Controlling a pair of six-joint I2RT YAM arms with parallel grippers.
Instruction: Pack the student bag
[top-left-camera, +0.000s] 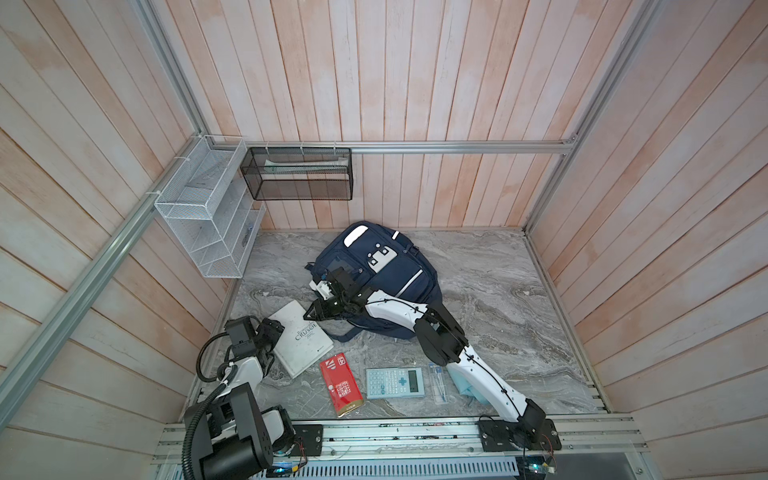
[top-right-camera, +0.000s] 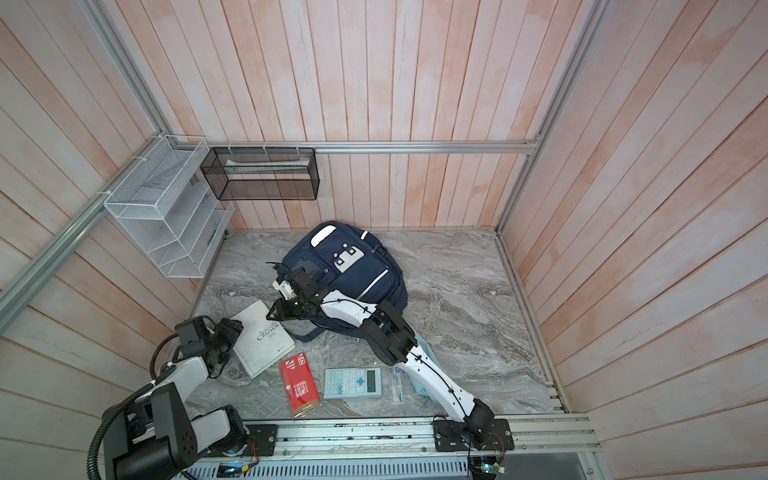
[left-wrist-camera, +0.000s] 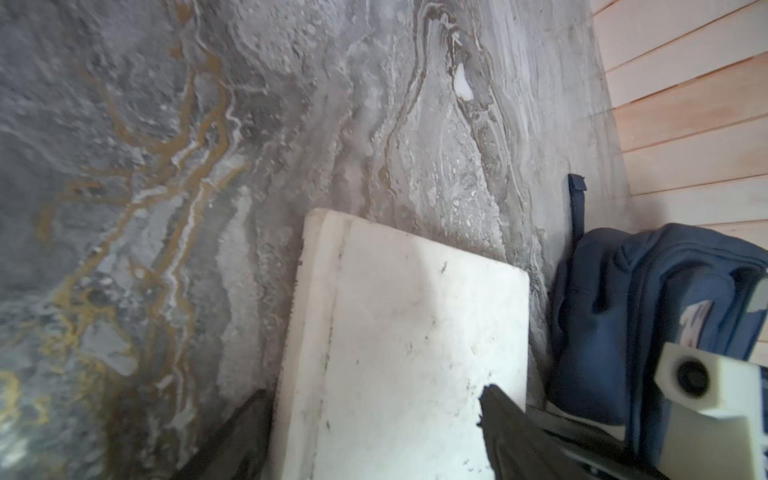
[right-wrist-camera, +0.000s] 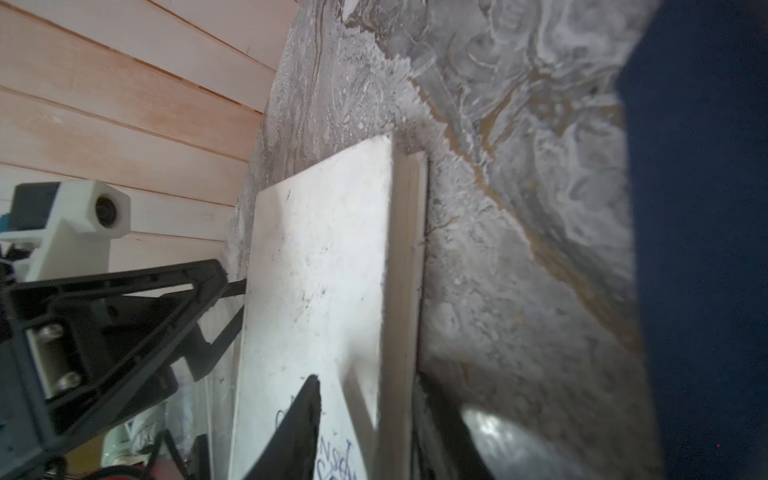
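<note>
The student bag (top-left-camera: 399, 266) lies on its back in the middle of the grey marble table (top-left-camera: 498, 299), towards the far wall, with its white patches and stripes facing up and a strap trailing off its near side. The right arm reaches across the bag's near-left corner to a scuffed white book (top-left-camera: 299, 345), which lies flat just left of and nearer than the bag. Both arms have come to that book from opposite sides. The left gripper (left-wrist-camera: 372, 390) sits at the book's left edge with its fingers spread wide, one off the cover over the table and one above the cover, gripping nothing. The right gripper (right-wrist-camera: 365, 378) is at the book's right edge, its fingers a little apart with the page edge between them; I cannot tell whether they actually pinch it. Along the near edge sits a row of things: a red booklet (top-left-camera: 340, 384), a pale blue calculator (top-left-camera: 395, 382), a clear pouch of instruments (top-left-camera: 438, 384) and a light-blue pouch (top-left-camera: 467, 388) half hidden under the right arm
</note>
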